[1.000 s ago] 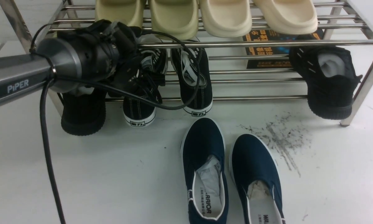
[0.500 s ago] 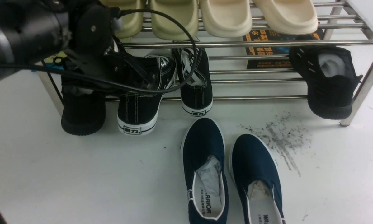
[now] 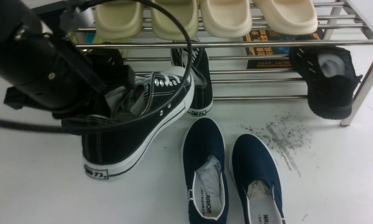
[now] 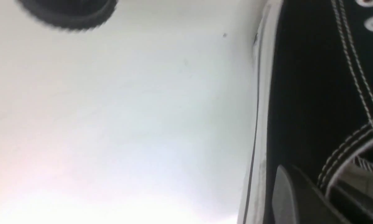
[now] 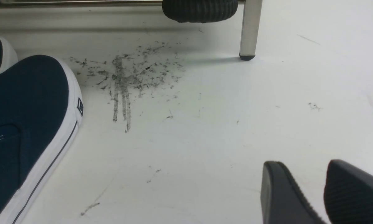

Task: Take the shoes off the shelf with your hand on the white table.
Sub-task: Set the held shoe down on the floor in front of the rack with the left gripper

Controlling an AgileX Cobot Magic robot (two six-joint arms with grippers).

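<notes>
Just before the shelf (image 3: 236,44), the left claw (image 3: 116,95) pinches the collar of one tilted black sneaker (image 3: 133,137).

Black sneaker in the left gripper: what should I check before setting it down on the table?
1. Grip: left gripper shut on held sneaker at its collar: ok.
2. Attitude: held sneaker tilted, toe high, heel low: not ok for flat placing.
3. Toe clear of second sneaker on the shelf: cannot tell.
4. Landing spot: bare white table beside the heel: ok.
5. Gap to navy slip-ons: ok.
6. Other arm: right gripper open, empty: ok.
</notes>
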